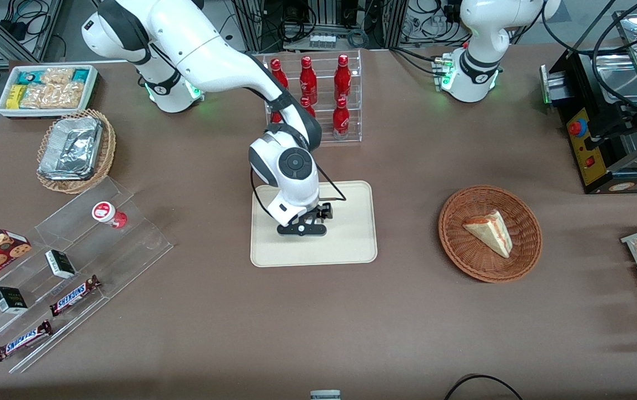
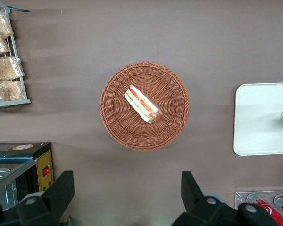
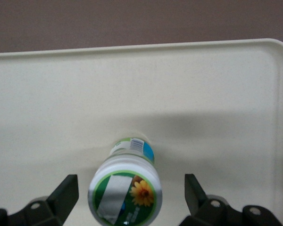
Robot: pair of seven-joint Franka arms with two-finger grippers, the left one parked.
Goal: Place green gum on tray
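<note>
Red-lidded bottle [image 1: 108, 213] lies on the clear stepped rack [image 1: 74, 266] toward the working arm's end of the table, with snack bars and small boxes on the lower steps. Foil packs sit in a wicker basket [image 1: 76, 150] farther from the front camera than the rack.

Tray [image 1: 352, 244] rests mid-table, nearer the front camera than the cola bottle stand [image 1: 318, 100]. Gripper [image 1: 303, 229] is low over the tray. In the right wrist view the gripper [image 3: 131, 197] is spread wide — fingers [image 3: 66, 195] stand clear on either side of the gum [image 3: 125, 194], touching neither flank. The gum stands upright on the tray [image 3: 132, 94], green lid up.

Second basket [image 1: 489, 233] with a sandwich [image 1: 489, 232] lies toward the parked arm's end.
</note>
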